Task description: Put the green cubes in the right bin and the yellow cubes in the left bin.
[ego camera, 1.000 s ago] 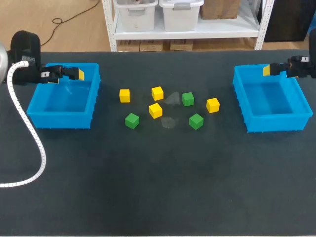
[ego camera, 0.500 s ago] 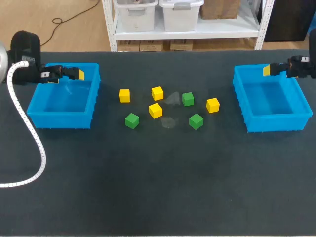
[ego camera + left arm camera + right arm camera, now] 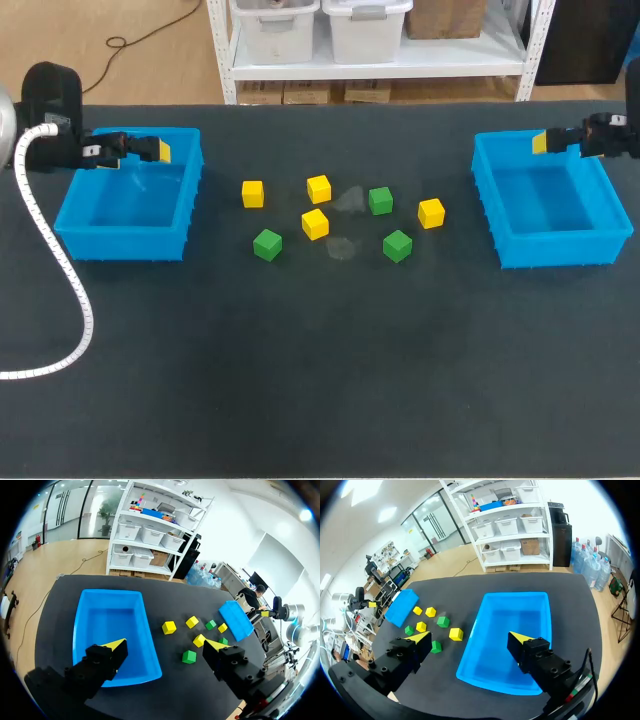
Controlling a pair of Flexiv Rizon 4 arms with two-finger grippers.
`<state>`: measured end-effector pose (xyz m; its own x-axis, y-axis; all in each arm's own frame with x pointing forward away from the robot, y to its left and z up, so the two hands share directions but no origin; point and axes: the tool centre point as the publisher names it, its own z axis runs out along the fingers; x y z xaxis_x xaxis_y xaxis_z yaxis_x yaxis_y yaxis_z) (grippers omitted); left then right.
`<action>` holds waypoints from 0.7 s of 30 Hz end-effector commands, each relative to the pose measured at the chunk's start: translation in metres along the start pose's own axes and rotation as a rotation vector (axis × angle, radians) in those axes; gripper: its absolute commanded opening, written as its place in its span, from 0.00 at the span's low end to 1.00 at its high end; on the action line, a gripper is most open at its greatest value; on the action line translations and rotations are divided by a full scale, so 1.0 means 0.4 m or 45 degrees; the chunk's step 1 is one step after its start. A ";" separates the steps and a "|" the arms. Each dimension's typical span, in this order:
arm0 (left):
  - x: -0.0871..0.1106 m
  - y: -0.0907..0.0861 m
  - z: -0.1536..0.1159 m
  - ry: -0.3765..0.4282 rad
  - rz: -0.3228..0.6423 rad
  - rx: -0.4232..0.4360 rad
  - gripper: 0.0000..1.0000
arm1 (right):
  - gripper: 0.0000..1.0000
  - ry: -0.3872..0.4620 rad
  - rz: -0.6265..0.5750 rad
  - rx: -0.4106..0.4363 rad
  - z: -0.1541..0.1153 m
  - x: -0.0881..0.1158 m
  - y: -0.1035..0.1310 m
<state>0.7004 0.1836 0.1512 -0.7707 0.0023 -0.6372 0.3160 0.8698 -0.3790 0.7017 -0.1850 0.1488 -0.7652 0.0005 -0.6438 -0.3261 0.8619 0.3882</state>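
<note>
The dark counter [image 3: 320,380] is shown from above, with two blue bins set well apart at its ends. The left bin [image 3: 120,245] and the right bin [image 3: 565,250] are both seen to hold nothing. The left pincer [image 3: 165,645] is held above the far part of the left bin, its yellow tips spread wide and nothing gripped. The right pincer [image 3: 469,637] is held likewise above the far part of the right bin, also spread wide and empty.

All seven cubes are gathered on the counter between the bins, none touching another. Four are yellow: the leftmost yellow cube [image 3: 253,193], a far yellow cube [image 3: 319,188], a middle yellow cube [image 3: 315,223] and the rightmost yellow cube [image 3: 431,212]. Three are green: a far green cube [image 3: 380,200], a near-right green cube [image 3: 397,245] and a near-left green cube [image 3: 267,244].

From each pincer the cubes lie inward, toward the counter's middle. The leftmost yellow cube is judged nearest the left arm. For the right arm the nearest cube is yellow; the far and near-right green cubes lie just beyond it. No long axis is offered by a cube.
</note>
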 end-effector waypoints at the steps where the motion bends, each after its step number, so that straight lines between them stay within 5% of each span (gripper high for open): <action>1: 0.003 0.004 0.000 -0.008 0.002 0.009 1.00 | 1.00 0.000 0.000 0.006 -0.001 0.001 0.002; 4: 0.003 0.004 0.000 -0.008 0.002 0.009 1.00 | 1.00 0.155 -0.038 0.170 0.011 -0.012 0.028; 8: 0.003 0.004 0.000 -0.008 0.002 0.009 1.00 | 1.00 0.251 -0.040 0.262 0.023 -0.020 0.072; 21: 0.003 0.004 0.000 -0.008 0.002 0.009 1.00 | 1.00 0.645 -0.228 0.422 0.153 0.018 0.286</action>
<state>0.7004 0.1836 0.1512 -0.7707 0.0023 -0.6372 0.3160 0.8698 -0.3790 0.6905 -0.0844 0.1519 -0.8887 -0.2923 -0.3532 -0.3697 0.9126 0.1749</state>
